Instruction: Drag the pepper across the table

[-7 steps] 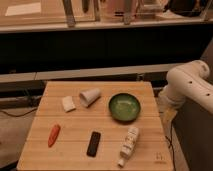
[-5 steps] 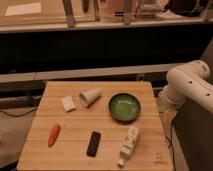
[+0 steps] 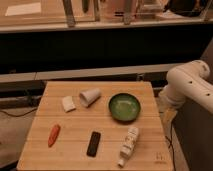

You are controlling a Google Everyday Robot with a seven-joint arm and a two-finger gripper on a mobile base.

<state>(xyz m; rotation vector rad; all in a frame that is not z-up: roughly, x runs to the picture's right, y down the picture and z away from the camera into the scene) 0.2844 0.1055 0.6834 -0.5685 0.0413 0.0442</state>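
On the butcher-block table, the pepper hugs the left edge, so a stray drag could spill it; the gripper is out of view beyond the right-side arm, its grasp unknowable.

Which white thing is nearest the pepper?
The small white block, just behind the pepper; cup and bottle lie farther right. Gripper is out of view.

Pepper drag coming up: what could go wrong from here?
1. The pepper lies near the table's left edge; a drag that way could tip it off.
2. The black bar sits just to its right, so a rightward drag may shove it.
3. The end effector is out of view; only the arm shows at the table's right side, so reaching across could clip the green bowl or the lying bottle.
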